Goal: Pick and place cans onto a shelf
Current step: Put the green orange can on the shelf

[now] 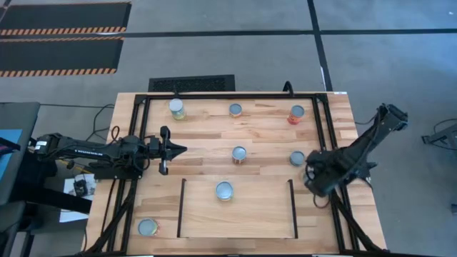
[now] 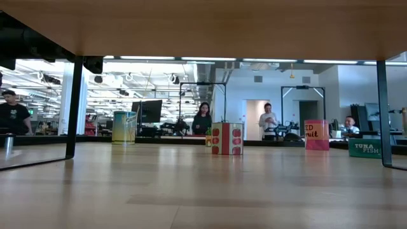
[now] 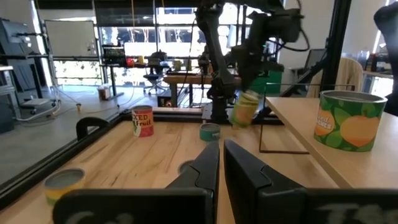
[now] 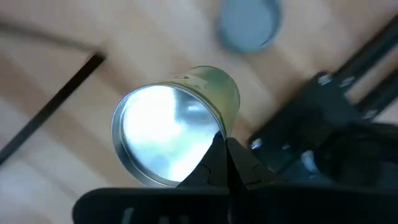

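One silver-topped, yellow-green-sided can [image 4: 180, 124]

From above we cannot see the can [image 4: 177, 127] at the right gripper [image 1: 316, 183], hidden beneath the arm, and its label is blurred.

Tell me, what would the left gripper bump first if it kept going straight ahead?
Probably the nearest small silver-topped round tin; the left gripper points almost straight at it.
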Available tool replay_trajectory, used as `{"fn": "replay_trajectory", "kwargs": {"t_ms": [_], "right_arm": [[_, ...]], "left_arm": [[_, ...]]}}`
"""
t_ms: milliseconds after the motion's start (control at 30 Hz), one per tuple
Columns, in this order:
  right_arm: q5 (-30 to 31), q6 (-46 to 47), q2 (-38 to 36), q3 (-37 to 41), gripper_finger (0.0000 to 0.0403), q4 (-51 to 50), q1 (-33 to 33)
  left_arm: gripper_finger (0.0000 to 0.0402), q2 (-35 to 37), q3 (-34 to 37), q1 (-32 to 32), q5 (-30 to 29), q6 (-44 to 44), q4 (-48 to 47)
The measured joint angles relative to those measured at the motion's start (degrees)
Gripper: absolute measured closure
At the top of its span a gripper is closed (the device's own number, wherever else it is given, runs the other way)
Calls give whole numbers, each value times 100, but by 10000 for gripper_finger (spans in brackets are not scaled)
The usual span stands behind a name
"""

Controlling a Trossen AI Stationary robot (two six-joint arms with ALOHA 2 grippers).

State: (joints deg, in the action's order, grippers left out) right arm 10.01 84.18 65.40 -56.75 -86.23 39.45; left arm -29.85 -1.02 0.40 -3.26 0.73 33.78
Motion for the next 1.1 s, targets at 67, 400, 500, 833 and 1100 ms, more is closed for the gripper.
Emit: {"fn": "replay_trajectory", "kwargs": {"t_ms": [67,400,500,833,1100], "right_arm": [[202,-94,-78,0,401,-236,-374],[1117,-2227,-558,-58,401,154,-2858],[1121,-3275,-535,-266,401,759,-3575],[27,-5429,406,-1767,401,1841,-4391],[-1298,-5578,1710,-3484,401,1181,-3614]], "left_arm": [[388,0,-2,0,46,-34,4],[388,0,-4,0,93,-155,15],[388,0,-4,0,95,-155,8],[388,0,-6,0,95,-151,10],[388,0,-6,0,95,-151,-1]]}}
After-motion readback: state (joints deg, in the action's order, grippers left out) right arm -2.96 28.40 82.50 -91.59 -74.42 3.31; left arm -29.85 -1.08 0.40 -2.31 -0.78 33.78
